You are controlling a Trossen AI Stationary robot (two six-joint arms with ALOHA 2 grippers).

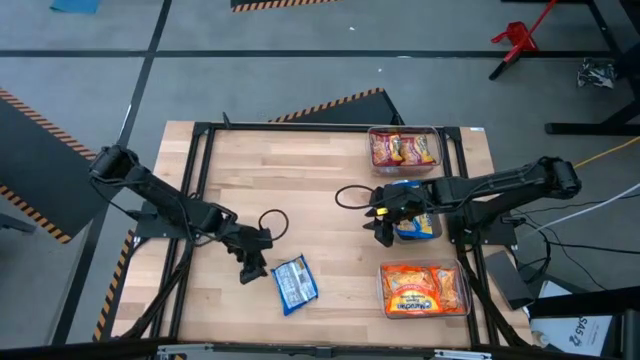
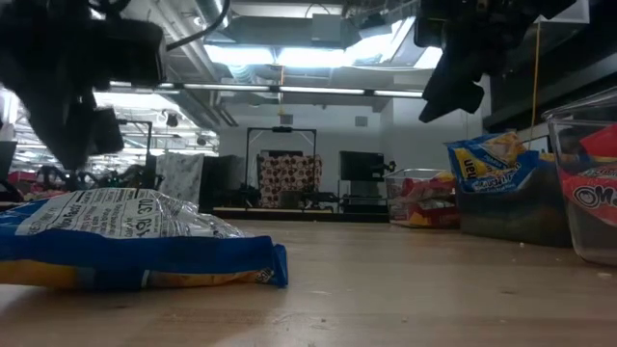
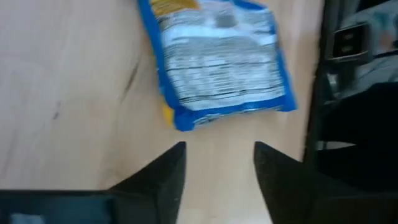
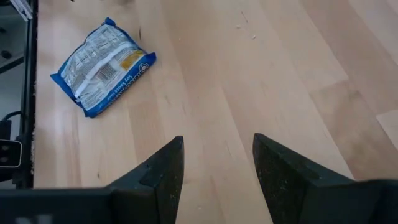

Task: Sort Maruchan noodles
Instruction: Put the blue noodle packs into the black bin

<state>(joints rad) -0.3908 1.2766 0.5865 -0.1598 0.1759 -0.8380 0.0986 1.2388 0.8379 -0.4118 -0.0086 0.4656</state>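
One blue-and-yellow noodle packet [image 1: 294,284] lies flat, printed back up, on the wooden table near its near edge; it also shows in the left wrist view [image 3: 217,59], the right wrist view [image 4: 103,65] and the low view [image 2: 135,241]. My left gripper [image 1: 252,268] hovers open just left of it, touching nothing. My right gripper [image 1: 381,222] is open above the table's middle, beside the middle bin. Three clear bins on the right hold sorted packets: dark red ones [image 1: 404,150] far, blue ones [image 1: 412,210] middle, orange ones [image 1: 424,289] near.
A black frame [image 1: 200,170] runs around the table edges. Cable loops [image 1: 272,222] hang in the air near each gripper. Bare wood lies between the packet and the bins [image 1: 330,230].
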